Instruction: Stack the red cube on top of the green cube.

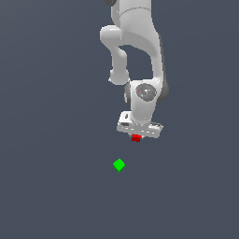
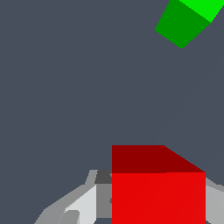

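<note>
Exterior view: I see the gripper (image 1: 136, 136) closed on the red cube (image 1: 136, 137), above the tabletop (image 1: 46, 186). The green cube (image 1: 119, 165) sits apart, nearer the camera, toward the exterior view's left.

Wrist view: red cube (image 2: 158, 197) fills the space between grey fingers (image 2: 83, 203); green cube (image 2: 186, 19) lies well apart.

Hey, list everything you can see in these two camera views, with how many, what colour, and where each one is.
red cube: one, bright red, directly under the gripper, between its jaws in the wrist view
green cube: one, bright green, alone on the floor, apart from the red cube, toward the exterior view's left and lower in that picture
floor: one, plain dark grey-blue, under everything
arm: one, white, reaching down from the top of the exterior view
gripper: one, white, at the arm's end, over the red cube
</note>
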### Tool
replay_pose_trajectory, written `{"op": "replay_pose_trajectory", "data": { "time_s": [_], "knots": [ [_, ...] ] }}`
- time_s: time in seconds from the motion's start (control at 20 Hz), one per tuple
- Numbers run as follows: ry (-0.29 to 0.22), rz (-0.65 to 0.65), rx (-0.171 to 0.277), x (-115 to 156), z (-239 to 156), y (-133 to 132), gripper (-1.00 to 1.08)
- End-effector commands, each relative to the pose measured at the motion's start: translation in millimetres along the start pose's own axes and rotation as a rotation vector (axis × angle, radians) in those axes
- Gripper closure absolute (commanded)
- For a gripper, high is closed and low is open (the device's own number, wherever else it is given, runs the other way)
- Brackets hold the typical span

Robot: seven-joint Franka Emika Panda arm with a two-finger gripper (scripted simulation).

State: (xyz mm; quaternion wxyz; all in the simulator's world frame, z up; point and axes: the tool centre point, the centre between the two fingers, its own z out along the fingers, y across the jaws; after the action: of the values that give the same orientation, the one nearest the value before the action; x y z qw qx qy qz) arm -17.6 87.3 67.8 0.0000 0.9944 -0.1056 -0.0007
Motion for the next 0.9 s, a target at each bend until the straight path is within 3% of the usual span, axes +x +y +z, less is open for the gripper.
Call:
{"op": "replay_pose_trajectory", "data": {
  "time_s": [0.0, 0.4, 0.85],
  "knots": [
    [0.001, 0.0, 0.0, 0.1, -18.4, 0.3, 1.08],
    [0.001, 0.0, 0.0, 0.9, -50.8, 0.1, 1.08],
    [0.002, 0.001, 0.001, 8.7, -47.5, 3.3, 1.08]
  ]
}}
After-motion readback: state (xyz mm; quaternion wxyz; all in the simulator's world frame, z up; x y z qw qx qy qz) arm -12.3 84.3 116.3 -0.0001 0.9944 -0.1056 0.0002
